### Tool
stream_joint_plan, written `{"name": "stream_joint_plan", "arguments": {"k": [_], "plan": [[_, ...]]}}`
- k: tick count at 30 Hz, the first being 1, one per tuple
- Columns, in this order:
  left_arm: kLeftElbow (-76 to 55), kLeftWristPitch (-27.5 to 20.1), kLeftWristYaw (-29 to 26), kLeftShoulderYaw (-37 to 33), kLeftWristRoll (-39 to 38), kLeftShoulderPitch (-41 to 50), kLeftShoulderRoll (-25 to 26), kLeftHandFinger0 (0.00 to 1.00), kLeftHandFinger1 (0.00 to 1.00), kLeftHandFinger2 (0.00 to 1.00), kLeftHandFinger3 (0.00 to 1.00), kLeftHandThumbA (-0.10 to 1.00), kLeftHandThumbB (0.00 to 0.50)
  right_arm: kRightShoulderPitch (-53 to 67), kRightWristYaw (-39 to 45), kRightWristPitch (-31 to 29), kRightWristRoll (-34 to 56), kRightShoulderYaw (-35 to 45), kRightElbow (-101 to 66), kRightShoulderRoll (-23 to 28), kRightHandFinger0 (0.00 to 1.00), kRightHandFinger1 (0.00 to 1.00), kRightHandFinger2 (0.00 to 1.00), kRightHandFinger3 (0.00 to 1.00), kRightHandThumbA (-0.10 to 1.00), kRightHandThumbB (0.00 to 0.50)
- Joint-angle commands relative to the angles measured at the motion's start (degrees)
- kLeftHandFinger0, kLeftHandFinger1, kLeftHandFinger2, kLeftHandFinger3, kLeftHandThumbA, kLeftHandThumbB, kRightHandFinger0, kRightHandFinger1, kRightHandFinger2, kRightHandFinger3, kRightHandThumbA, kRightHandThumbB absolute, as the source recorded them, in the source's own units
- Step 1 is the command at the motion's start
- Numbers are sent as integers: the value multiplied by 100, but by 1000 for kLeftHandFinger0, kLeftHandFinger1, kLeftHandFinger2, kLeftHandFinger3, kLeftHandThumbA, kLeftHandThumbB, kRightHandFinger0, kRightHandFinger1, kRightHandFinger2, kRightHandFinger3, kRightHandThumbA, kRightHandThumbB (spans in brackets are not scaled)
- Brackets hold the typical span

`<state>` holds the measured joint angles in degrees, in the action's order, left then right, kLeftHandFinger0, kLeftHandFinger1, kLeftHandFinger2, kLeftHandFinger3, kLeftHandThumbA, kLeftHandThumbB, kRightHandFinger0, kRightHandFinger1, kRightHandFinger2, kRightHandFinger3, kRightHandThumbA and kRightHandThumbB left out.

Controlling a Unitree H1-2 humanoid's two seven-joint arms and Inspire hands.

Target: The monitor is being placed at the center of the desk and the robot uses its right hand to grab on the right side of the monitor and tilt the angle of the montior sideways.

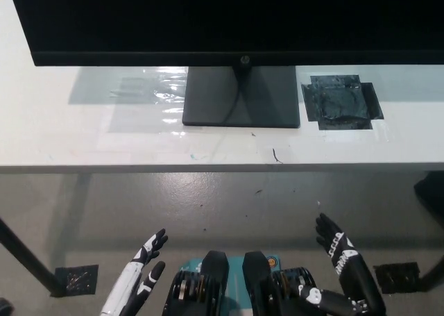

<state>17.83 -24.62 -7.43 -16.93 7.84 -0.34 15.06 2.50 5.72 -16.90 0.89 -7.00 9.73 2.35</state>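
A black monitor (229, 21) stands across the far side of the white desk (83, 146), its screen dark and its square base (241, 96) near the desk's middle. My black right hand (347, 271) is low at the bottom right, below the desk's front edge, open with fingers apart and holding nothing. It is far from the monitor's right side, which runs out of the picture. My white left hand (141, 273) rests at the bottom left, open and empty.
A patch of black tape (341, 102) lies on the desk right of the monitor's base. Clear film (142, 87) covers the desk left of the base. A desk leg (24, 257) slants at lower left above the grey floor.
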Motion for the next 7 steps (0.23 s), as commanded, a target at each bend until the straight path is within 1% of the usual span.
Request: {"name": "stream_joint_plan", "arguments": {"k": [1,7], "plan": [[-288,-231,-65,-15,-8,-59,227,1000,1000,1000,1000,1000,365,-382,-1462,-1003,-1199,-351,305,155,1000,1000,1000,1000,1000,351],[-286,-231,-51,-8,-15,-61,229,1000,1000,1000,1000,1000,364,-445,-1827,-1003,-1262,-625,371,290,1000,1000,1000,1000,1000,352]]}}
